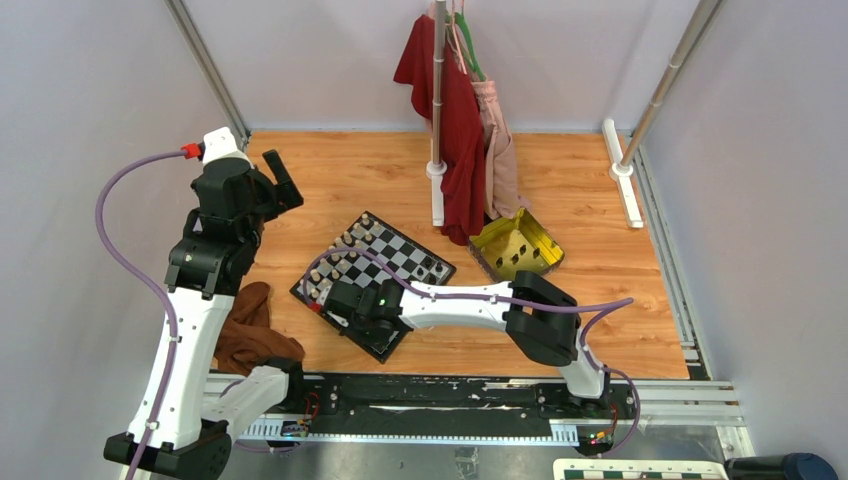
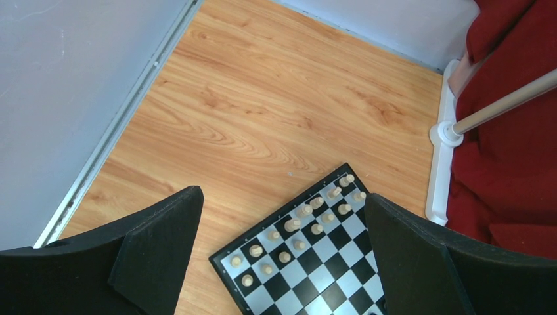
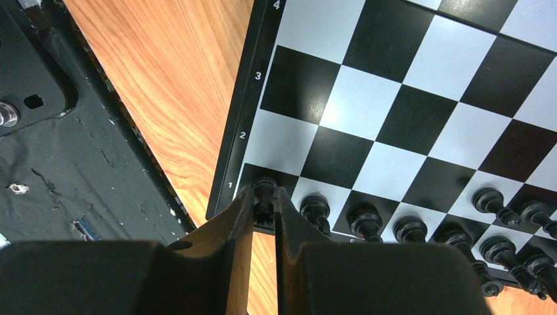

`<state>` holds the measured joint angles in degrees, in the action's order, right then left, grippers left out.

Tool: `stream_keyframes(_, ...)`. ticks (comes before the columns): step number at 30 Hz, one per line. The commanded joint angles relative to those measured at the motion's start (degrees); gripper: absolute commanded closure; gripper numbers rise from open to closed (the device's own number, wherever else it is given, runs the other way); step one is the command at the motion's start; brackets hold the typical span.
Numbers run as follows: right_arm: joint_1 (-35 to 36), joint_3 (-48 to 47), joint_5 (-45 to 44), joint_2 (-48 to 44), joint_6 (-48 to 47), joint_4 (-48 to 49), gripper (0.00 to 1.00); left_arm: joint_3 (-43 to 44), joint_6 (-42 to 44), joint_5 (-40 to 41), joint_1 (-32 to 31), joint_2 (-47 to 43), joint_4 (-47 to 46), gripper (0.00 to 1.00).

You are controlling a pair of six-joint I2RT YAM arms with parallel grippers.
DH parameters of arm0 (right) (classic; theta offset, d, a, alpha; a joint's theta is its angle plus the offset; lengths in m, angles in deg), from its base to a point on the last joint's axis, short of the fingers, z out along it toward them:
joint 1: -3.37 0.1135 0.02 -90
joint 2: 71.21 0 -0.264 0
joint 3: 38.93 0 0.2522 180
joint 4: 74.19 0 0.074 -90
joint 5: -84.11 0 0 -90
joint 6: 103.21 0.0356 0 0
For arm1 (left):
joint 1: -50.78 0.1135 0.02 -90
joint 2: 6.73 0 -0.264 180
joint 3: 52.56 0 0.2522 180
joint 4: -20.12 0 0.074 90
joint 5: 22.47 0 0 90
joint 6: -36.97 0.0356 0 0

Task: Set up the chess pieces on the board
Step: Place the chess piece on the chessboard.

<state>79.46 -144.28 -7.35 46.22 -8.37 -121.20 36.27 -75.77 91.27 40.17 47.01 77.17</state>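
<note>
A black chess piece [image 3: 265, 189] is being gripped upright by the right pincer [image 3: 263, 200] at the board [image 3: 348, 105] corner square, the left pincer [image 2: 282, 199] being held wide, well apart.

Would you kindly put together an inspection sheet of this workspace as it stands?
Surface: orange wood-grain tabletop.
Job's things: black-and-white checked chessboard, lying at an angle; cream pieces along its far-left edge; black pieces lined along the near edge.
Clutter: shiny gold tray right of the board, contents too small to tell; crumpled brown cloth.
Grippers: left gripper open, raised; right gripper shut on black corner piece.
Cables: purple cables along both arms.
Surroundings: red garment on a stand; pale walls.
</note>
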Motion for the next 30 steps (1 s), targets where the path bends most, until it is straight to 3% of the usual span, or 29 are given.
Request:
stream_keyframes(1, -0.64, 2.02, 0.53, 0.30, -0.23, -1.24, 0.79, -0.85, -0.02, -0.71, 0.50, -0.40, -1.62, 0.00)
stream_keyframes(8, -0.61, 1.43, 0.57, 0.14, -0.52, -1.62, 0.72, -0.68, -0.11, -0.90, 0.50, -0.34, -1.61, 0.00)
stream_keyframes(30, -0.52, -2.38, 2.77, -2.19, -1.59, -3.28, 0.70, -0.76, -0.54, -1.31, 0.77, -0.30, -1.60, 0.00)
